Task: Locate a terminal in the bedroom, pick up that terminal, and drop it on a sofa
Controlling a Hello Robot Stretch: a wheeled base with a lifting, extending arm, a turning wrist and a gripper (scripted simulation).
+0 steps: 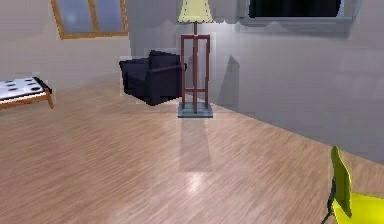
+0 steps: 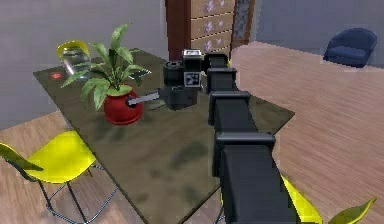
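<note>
My arm (image 2: 235, 130) reaches out over a dark table (image 2: 190, 150) in the arm side view. At its far end are two white marker squares (image 2: 192, 60). Left of them sits the gripper (image 2: 145, 98), its fingers pointing at a leafy plant in a red pot (image 2: 122, 105) that stands on the table. I cannot tell whether the gripper holds anything. A dark blue armchair (image 1: 152, 76) stands by the far wall in the forward view. A blue armchair (image 2: 352, 45) also sits at the arm side view's upper right.
Yellow chairs (image 2: 60, 160) (image 2: 75, 50) (image 1: 352, 195) surround the table. A small red item (image 2: 57, 75) lies at the table's far left. A wooden dresser (image 2: 205, 25) stands beyond it. A floor lamp (image 1: 195, 70) is beside the armchair, a bed corner (image 1: 22, 92) at left. Open wood floor lies ahead.
</note>
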